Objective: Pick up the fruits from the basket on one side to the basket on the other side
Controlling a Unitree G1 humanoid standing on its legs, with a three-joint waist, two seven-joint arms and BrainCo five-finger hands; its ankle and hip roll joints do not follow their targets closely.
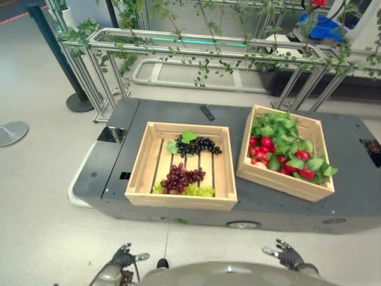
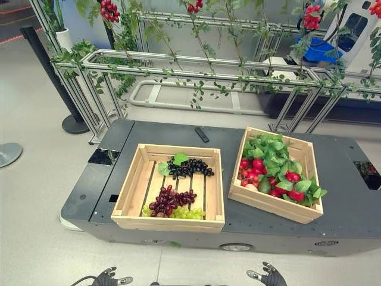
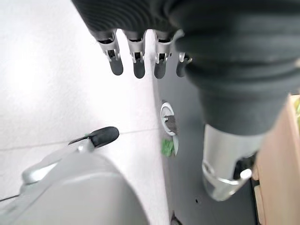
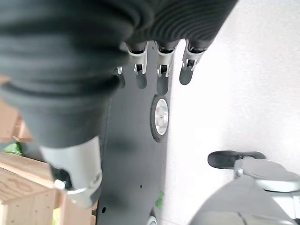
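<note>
Two wooden crates sit on a low dark grey platform (image 1: pixel 238 128). The left crate (image 1: pixel 138 174) holds a black grape bunch (image 1: pixel 199 145), a red grape bunch (image 1: pixel 180 178) and a green one (image 1: pixel 199 191). In the right crate (image 1: pixel 284 180) lie red fruits (image 1: pixel 265 145) among green leaves. My left hand (image 1: pixel 122 258) and right hand (image 1: pixel 290 256) hang low in front of the platform, well short of the crates. Both are open and hold nothing. The left wrist view shows straight fingers (image 3: pixel 136 61) above the floor, and the right wrist view shows straight fingers (image 4: pixel 161 70) by the platform's side.
A small black oblong object (image 1: pixel 207 112) lies on the platform behind the left crate. A metal rail frame hung with vines (image 1: pixel 196 50) runs along the far side. A dark post on a round base (image 1: pixel 79 102) stands at far left.
</note>
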